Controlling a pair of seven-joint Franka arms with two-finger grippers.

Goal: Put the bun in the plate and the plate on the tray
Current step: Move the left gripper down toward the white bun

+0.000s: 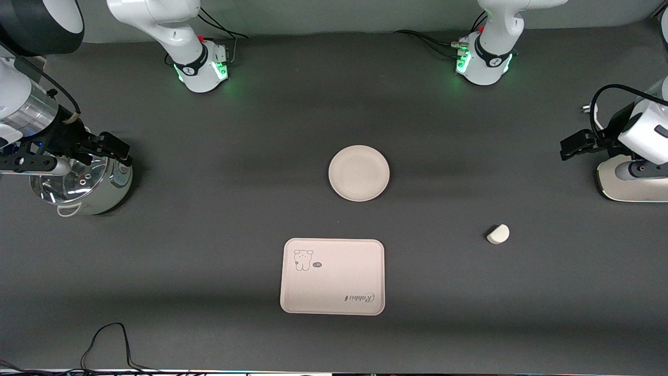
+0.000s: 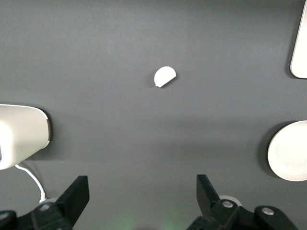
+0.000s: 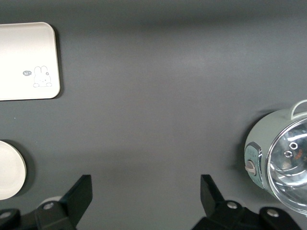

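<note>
The round cream plate (image 1: 359,173) lies at the table's middle, with nothing on it. The rectangular tray (image 1: 333,277) with the animal drawing lies nearer the front camera than the plate. The small off-white bun (image 1: 498,234) rests on the bare table toward the left arm's end. My left gripper (image 1: 568,148) hangs open at that end, apart from the bun (image 2: 164,76); the left wrist view shows its jaws (image 2: 142,191) wide and empty. My right gripper (image 1: 121,151) hangs open over a pale grey-green pot; in its own view the jaws (image 3: 146,191) hold nothing.
A pale grey-green pot with a glass lid (image 1: 83,185) stands at the right arm's end. A white rounded appliance (image 1: 629,183) sits at the left arm's end, under the left arm. A black cable (image 1: 109,344) loops near the table's front edge.
</note>
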